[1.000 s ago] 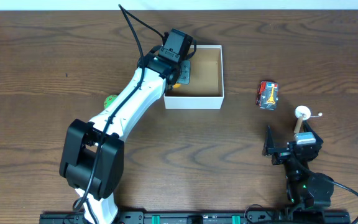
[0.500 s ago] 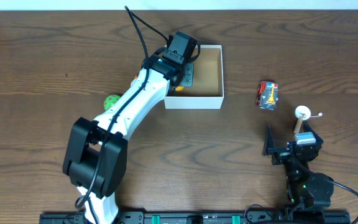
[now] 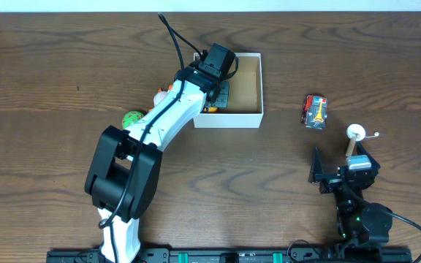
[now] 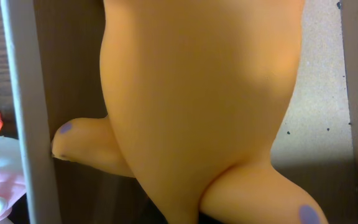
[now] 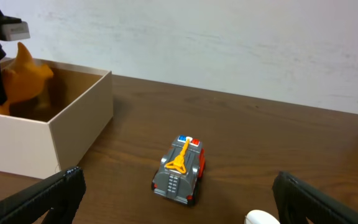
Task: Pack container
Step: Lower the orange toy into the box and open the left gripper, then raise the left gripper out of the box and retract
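Box (image 3: 229,119): 1 orange toy (image 4: 191,93) inside, at left wall. Left gripper (image 3: 216,97) clamped on orange toy. Right gripper (image 3: 338,159) spread wide. Toy car (image 3: 314,111) outside box.

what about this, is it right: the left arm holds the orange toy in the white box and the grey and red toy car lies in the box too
Not quite. The toy car is not in the box; it lies on the table outside it, to the box's right in the overhead view. The rest stands: the left gripper holds the orange toy in the box.
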{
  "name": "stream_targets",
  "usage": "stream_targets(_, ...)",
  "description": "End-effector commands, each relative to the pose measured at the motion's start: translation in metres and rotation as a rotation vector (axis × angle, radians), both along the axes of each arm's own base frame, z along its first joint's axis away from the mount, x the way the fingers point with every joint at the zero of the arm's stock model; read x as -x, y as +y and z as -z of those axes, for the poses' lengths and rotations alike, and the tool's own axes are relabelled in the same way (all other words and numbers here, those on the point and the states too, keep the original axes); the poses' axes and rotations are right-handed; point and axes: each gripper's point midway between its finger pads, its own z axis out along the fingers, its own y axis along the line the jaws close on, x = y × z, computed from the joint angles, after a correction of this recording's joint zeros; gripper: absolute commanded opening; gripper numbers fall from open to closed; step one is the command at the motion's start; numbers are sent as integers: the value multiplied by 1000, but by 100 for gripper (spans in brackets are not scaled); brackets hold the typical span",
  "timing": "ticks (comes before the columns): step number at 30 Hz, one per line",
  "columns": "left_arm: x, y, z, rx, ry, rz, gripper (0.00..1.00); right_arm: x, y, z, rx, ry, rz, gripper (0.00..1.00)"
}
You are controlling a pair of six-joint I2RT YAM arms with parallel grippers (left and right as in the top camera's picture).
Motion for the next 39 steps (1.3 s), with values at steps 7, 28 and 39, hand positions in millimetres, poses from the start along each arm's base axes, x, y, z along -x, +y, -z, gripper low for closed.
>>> stream_targets(7, -1, 2, -1, -18, -8, 0, 47, 0, 2, 1, -14, 3, -9, 99)
stream_targets(28, -23, -7, -80, 73, -198, 13, 54, 0, 2, 1, -14, 3, -9, 99)
stream_targets(39, -21, 101, -185, -24, -410, -232, 69, 0, 2, 1, -14, 3, -9, 99)
